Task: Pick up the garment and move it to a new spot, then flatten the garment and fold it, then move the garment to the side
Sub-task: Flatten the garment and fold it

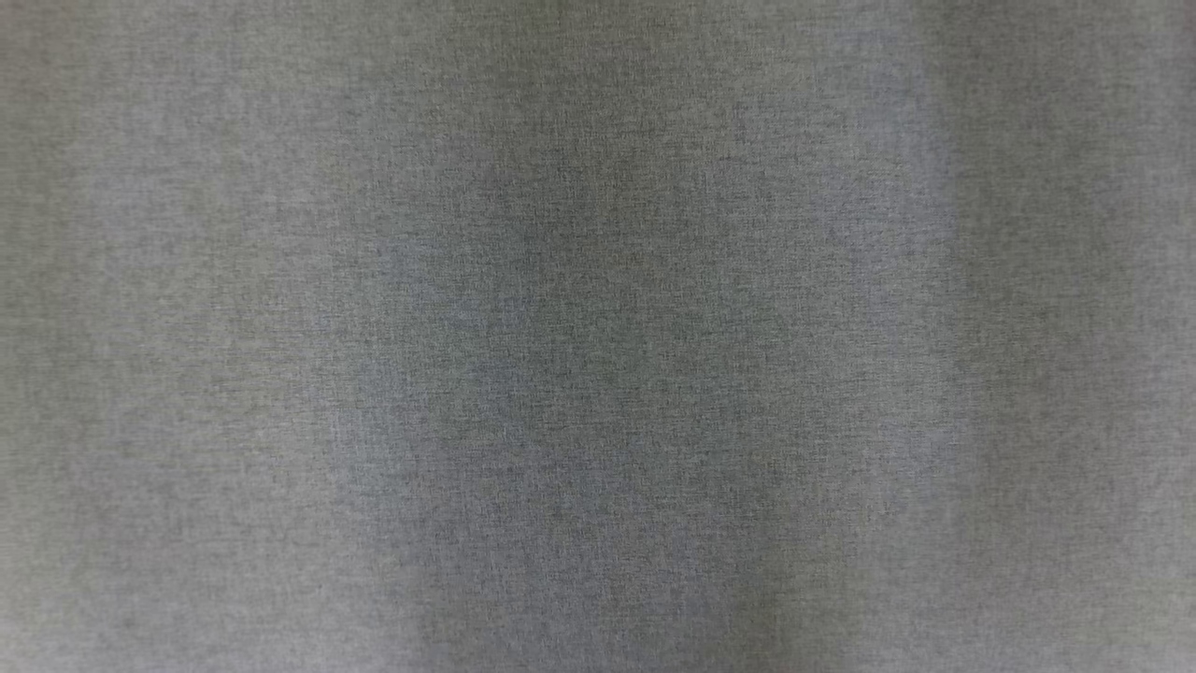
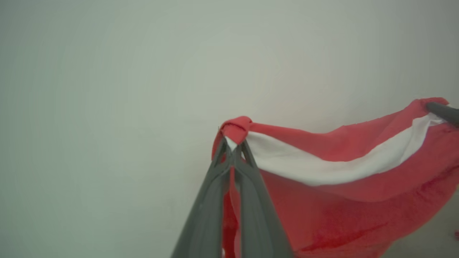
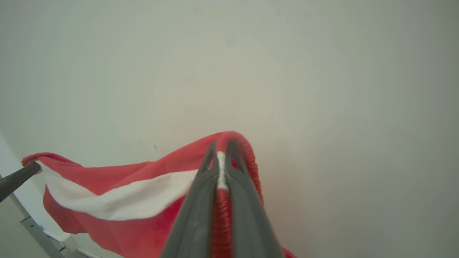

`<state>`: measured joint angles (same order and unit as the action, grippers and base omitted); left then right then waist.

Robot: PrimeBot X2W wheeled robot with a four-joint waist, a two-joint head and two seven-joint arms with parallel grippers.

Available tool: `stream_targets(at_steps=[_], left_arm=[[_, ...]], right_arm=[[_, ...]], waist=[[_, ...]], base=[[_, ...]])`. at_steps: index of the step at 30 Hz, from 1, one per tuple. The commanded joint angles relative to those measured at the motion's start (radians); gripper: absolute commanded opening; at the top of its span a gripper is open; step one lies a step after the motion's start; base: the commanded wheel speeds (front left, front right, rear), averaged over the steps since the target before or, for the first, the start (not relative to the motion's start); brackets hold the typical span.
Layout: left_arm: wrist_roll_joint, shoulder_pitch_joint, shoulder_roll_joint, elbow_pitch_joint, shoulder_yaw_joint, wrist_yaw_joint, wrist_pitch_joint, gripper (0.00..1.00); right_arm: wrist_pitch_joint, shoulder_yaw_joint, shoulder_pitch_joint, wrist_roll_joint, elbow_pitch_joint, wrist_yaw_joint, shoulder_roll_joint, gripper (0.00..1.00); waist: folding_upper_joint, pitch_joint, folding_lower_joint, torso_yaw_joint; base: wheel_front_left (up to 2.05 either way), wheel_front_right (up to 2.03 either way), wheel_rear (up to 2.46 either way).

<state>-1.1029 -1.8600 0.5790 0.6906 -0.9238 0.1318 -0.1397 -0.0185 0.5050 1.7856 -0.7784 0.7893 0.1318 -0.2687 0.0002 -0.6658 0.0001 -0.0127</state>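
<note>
My left gripper [image 2: 233, 143] is clamped on a bunched red corner of the garment [image 2: 333, 218], at one end of its white band [image 2: 315, 166]. My right gripper [image 3: 221, 148] pinches the ribbed edge at the band's other end. Between them the cloth sags below the band, held up before a pale surface [image 2: 107, 89]. I judge it light, soft and limp, apt to slip from a thin pinch, so hems and corners are where to hold
</note>
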Motion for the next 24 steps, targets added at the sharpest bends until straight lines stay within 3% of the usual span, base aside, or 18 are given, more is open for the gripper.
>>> stream_targets(at_steps=[1,12,16,22,24], left_arm=[[0.0,0.027,0.011,-0.002,-0.016,-0.002,-0.01,0.0],[-0.055,0.339,0.064,-0.122,-0.084,-0.002,-0.12,0.0],[-0.049,0.508,0.078,-0.197,-0.065,-0.033,-0.126,0.0],[0.003,0.858,0.096,-0.401,0.061,-0.13,-0.126,0.0],[0.015,0.908,0.098,-0.43,0.078,-0.138,-0.126,0.0]], right_arm=[[-0.005,0.017,-0.032,-0.01,0.005,-0.003,-0.01,0.0],[-0.082,0.116,-0.358,-0.158,-0.099,-0.003,-0.117,0.0],[-0.131,0.131,-0.538,-0.218,-0.182,-0.003,-0.161,0.0],[-0.186,0.154,-0.846,-0.264,-0.322,-0.003,-0.228,0.0],[-0.19,0.152,-0.89,-0.268,-0.339,-0.003,-0.239,0.0]], waist=[[-0.0002,0.01,-0.0001,0.0],[-0.0002,0.151,-0.0001,0.003],[-0.0002,0.216,-0.0001,0.009],[-0.0002,0.302,-0.0001,0.021],[-0.0002,0.312,-0.0001,0.022]], base=[[0.0,0.0,0.0],[0.0,0.0,0.0],[0.0,0.0,0.0],[0.0,0.0,0.0],[0.0,0.0,0.0]])
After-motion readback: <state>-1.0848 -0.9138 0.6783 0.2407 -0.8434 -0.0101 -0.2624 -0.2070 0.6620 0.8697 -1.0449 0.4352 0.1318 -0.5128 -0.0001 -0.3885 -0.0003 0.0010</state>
